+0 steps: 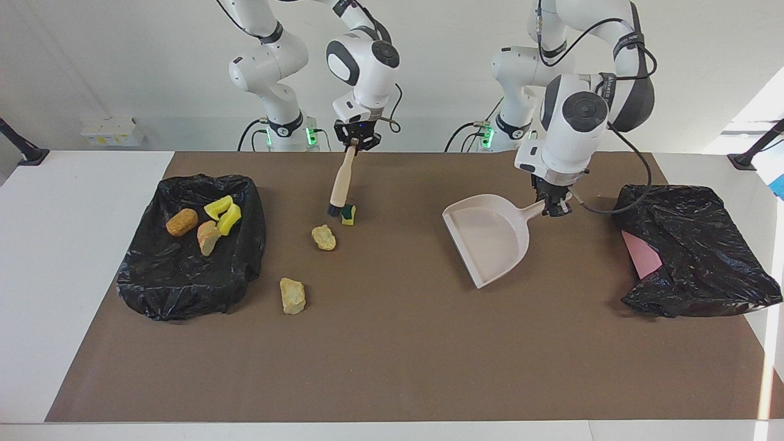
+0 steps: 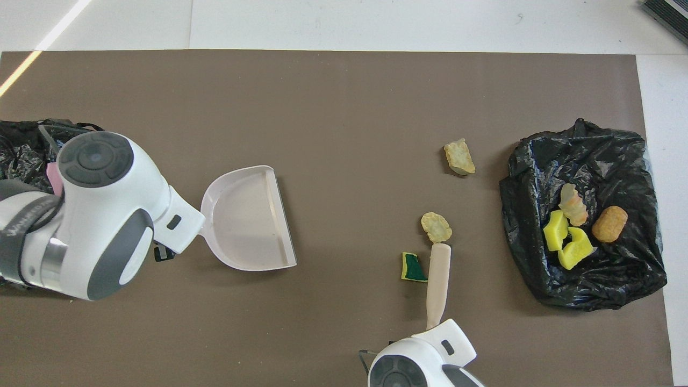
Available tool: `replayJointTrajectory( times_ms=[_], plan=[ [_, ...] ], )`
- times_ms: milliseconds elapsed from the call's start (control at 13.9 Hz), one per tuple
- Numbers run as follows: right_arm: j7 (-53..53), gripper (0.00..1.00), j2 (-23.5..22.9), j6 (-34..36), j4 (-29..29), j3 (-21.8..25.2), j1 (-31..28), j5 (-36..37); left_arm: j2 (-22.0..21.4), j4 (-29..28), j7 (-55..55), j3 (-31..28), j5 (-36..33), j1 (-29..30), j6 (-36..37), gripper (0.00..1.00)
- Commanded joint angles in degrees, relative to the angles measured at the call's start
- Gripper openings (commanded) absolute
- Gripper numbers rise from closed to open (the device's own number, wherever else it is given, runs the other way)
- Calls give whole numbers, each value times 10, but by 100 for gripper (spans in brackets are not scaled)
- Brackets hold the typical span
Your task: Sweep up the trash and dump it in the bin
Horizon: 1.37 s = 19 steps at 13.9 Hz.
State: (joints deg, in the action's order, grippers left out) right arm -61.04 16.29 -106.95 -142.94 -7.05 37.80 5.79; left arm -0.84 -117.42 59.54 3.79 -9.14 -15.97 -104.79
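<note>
A brown mat (image 1: 392, 367) covers the table. At the right arm's end lies a black bag (image 1: 184, 288) holding four scraps: an orange-brown one (image 1: 182, 222), two yellow ones (image 1: 218, 207) (image 1: 230, 219) and a pale tan one (image 1: 207, 237). At the left arm's end sits a second black bag (image 1: 698, 257); the facing view shows all of it with a pink patch (image 1: 640, 257), while from overhead the left arm hides most of it.

The left gripper (image 1: 553, 202) is clamped on the dustpan (image 1: 490, 242) handle, over the mat beside that second bag; overhead its fingers are mostly hidden under the wrist. The right gripper (image 1: 355, 136) is clamped on the brush (image 1: 340, 187) handle. The facing view shows the bristles down beside the green-sided scrap (image 1: 349, 214); overhead the bristles are hidden under the handle.

Three scraps lie on the mat between dustpan and first bag: the green-sided one, a tan one (image 1: 323, 237) just farther out, and a yellow-tan one (image 1: 293, 296) farther still.
</note>
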Motion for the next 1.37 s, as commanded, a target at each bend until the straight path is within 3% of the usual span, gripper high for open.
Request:
replayJointTrajectory(
  times_ms=[0, 433, 649, 721, 1009, 1298],
  plan=[
    [14, 0, 7, 5, -19, -5, -48, 8, -32, -63, 8, -4, -20, -62, -59, 0],
    [2, 0, -24, -56, -28, -6, -70, -43, -30, -96, -78, -3, -19, -117, -115, 0],
    [-3, 0, -87, -139, -22, -6, -58, -119, -31, -115, -121, -3, -18, -130, -147, 0],
    [0, 0, -98, -163, -13, -6, -40, -140, -31, -115, -130, -2, -18, -130, -148, 0],
    [17, 0, -139, -150, 68, -8, -22, -163, -32, -125, -133, -2, -18, -130, -164, 0],
    [150, 0, -161, -150, 116, -8, 9, -255, -24, -141, -129, -2, -18, -122, -219, 0]
  ],
)
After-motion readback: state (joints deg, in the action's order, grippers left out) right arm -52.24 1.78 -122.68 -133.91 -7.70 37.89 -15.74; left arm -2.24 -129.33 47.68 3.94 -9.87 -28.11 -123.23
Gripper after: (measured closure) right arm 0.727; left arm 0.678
